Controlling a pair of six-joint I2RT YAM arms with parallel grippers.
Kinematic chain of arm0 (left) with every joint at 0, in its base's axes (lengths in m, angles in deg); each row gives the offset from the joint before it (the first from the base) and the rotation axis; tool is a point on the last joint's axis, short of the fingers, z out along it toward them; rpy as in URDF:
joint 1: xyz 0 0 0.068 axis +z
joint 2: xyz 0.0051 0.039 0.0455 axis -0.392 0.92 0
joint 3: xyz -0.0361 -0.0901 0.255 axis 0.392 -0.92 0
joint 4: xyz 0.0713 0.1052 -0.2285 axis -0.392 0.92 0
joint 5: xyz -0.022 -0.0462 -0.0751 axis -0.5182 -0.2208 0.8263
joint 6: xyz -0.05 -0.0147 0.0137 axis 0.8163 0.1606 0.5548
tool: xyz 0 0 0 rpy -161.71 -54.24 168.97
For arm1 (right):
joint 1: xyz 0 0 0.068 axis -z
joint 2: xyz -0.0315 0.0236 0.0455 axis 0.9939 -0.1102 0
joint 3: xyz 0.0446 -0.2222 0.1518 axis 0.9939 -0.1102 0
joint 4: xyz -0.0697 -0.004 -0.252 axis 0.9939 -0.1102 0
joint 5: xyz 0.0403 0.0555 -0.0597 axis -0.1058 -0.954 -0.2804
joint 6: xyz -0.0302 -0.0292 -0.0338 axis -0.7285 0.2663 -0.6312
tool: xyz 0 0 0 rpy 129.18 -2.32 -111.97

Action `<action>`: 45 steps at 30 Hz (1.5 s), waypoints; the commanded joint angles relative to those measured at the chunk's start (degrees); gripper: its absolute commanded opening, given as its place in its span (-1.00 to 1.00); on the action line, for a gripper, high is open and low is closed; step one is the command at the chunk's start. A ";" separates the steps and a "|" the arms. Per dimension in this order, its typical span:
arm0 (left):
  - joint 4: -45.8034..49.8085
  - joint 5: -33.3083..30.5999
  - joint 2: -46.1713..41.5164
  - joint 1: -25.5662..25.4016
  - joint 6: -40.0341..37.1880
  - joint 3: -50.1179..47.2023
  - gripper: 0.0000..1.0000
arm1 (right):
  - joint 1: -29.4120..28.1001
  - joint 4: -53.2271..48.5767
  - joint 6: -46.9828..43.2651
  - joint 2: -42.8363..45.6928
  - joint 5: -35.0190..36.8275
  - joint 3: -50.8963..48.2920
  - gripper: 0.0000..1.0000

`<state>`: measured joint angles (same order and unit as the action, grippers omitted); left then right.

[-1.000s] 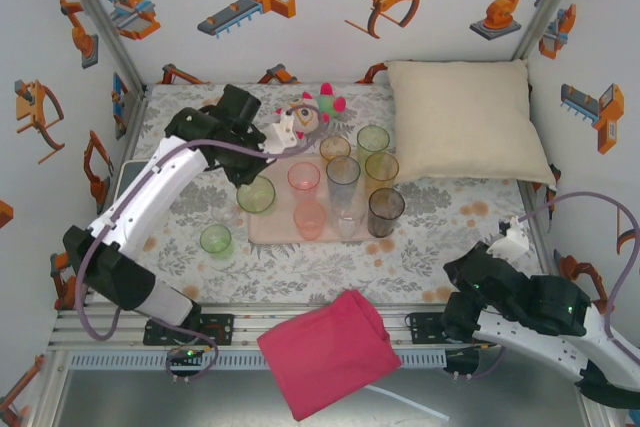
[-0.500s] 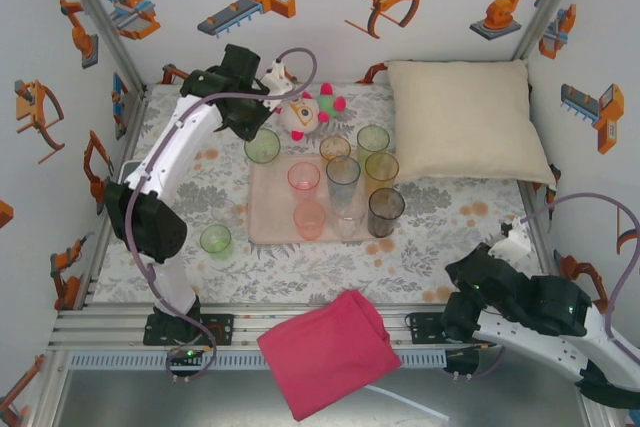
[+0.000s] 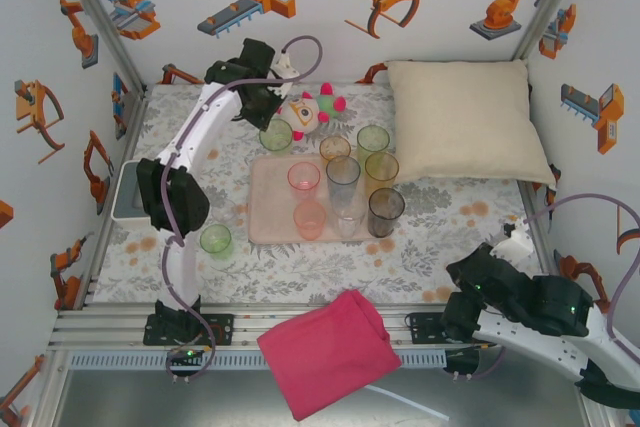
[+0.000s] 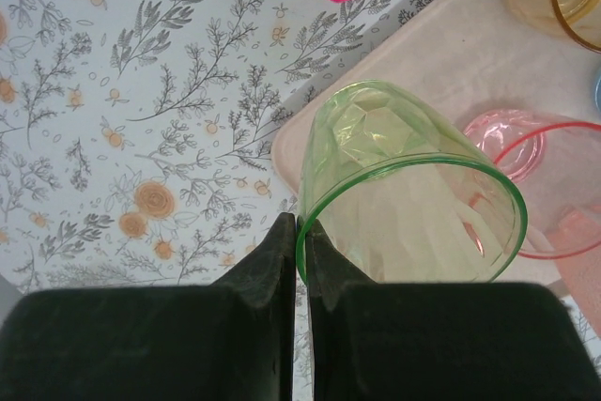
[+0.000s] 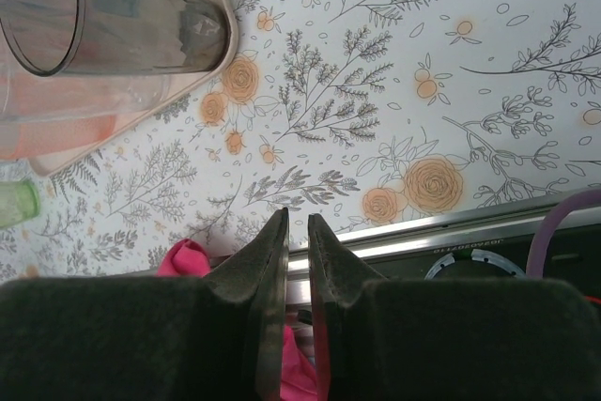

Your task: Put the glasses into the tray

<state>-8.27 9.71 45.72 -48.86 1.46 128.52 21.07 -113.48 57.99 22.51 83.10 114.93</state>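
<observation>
— Where is the glass?
— Over the far left corner of the pink tray [image 3: 272, 209], near several other glasses [image 3: 343, 172]. The left gripper [image 4: 300, 232] is clamped on the rim of a green glass [image 4: 404, 185], tilted, well above the tray. It looks light, thin and slick, so pinch the rim wall. The right gripper [image 5: 296, 227] is empty, jaws a slit apart.
— And around it?
— White walls [image 3: 320, 37] with robot pictures, a flat flowered cloth [image 3: 420, 247], and a second green glass [image 3: 215, 239] standing off the tray.
</observation>
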 commanded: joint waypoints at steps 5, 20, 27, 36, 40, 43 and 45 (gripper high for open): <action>0.24 2.11 3.99 0.10 4.33 3.95 -0.91 | -0.20 -2.18 2.20 -1.65 2.50 1.21 -0.62; 0.51 3.56 8.87 -1.73 7.73 6.01 -0.92 | -0.23 -2.35 2.68 -1.06 2.43 0.33 -0.62; 0.62 2.73 11.27 -3.34 7.88 8.01 -0.92 | -0.21 -2.47 2.80 0.01 2.21 -0.15 -0.62; 1.49 2.15 14.39 -4.88 8.48 11.95 -0.92 | -0.21 -3.25 2.82 0.43 2.24 0.15 -0.62; 1.69 1.25 15.19 -5.10 8.73 12.44 -0.92 | -0.23 -3.50 2.93 0.65 2.31 0.24 -0.62; 1.93 1.00 15.47 -4.90 9.01 12.27 -0.92 | -0.23 -3.49 2.94 0.65 2.43 0.15 -0.62; 2.31 1.01 15.62 -4.81 8.82 12.21 -0.92 | -0.23 -3.47 2.99 0.67 2.45 0.15 -0.63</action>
<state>-7.77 11.00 60.56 -53.80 9.06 139.10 21.07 -115.84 59.84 22.44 83.10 114.93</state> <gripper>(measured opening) 0.122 0.191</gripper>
